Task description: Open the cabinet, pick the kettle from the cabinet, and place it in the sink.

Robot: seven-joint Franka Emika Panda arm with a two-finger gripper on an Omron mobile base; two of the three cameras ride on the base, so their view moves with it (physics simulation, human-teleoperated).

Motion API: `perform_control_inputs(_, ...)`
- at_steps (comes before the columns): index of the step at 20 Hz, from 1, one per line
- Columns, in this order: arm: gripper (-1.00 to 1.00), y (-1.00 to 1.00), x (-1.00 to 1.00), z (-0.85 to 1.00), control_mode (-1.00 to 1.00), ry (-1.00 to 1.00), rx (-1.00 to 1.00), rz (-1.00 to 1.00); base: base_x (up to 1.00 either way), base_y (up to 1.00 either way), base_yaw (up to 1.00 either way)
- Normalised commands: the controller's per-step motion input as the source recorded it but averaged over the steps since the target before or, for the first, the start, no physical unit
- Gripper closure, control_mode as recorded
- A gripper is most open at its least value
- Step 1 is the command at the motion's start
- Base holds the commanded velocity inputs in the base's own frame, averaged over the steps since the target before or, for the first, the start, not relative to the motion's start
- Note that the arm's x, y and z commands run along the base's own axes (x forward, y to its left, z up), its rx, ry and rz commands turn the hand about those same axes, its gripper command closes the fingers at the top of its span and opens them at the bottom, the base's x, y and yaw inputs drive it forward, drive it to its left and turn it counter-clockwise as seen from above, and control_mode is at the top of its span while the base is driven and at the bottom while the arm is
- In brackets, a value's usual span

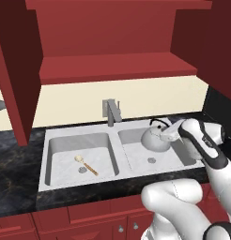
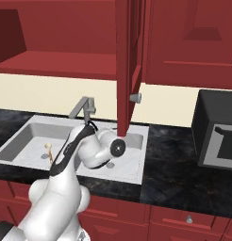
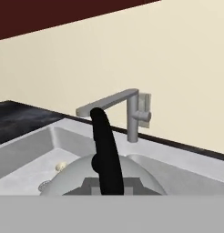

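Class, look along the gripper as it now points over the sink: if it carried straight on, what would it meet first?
Probably the faucet. The gripper, shut on the kettle by its handle, points across the sink toward it; the cream wall lies behind. Depth is uncertain.

The tabletop (image 1: 14, 159) is dark and speckled like stone. A light grey sink (image 1: 118, 171) with two bowls is set into it. A small spoon (image 1: 85, 164) with a wooden handle lies on the floor of the left bowl, close to the round drain. The grey faucet (image 1: 111, 111) stands at the back, between the two bowls. A black box (image 2: 217, 134) sits on the tabletop, far off to the right of the sink. The red shelf (image 1: 117, 65) up above is bare.
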Motion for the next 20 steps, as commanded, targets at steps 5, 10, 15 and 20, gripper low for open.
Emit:
perform_control_inputs(5,1.00,0.07,0.28,-0.19,-1.00,0.00,-0.11,0.02,0.00,0.00,0.00)
perform_control_inputs(10,1.00,0.00,0.28,-0.19,-1.00,0.09,-0.12,0.07,0.00,0.00,0.00)
perform_control_inputs(15,1.00,0.00,0.18,-0.30,-1.00,0.01,-0.02,0.13,0.00,0.00,0.00)
perform_control_inputs(20,1.00,0.00,0.17,-0.37,-1.00,0.00,0.00,0.14,0.00,0.00,0.00)
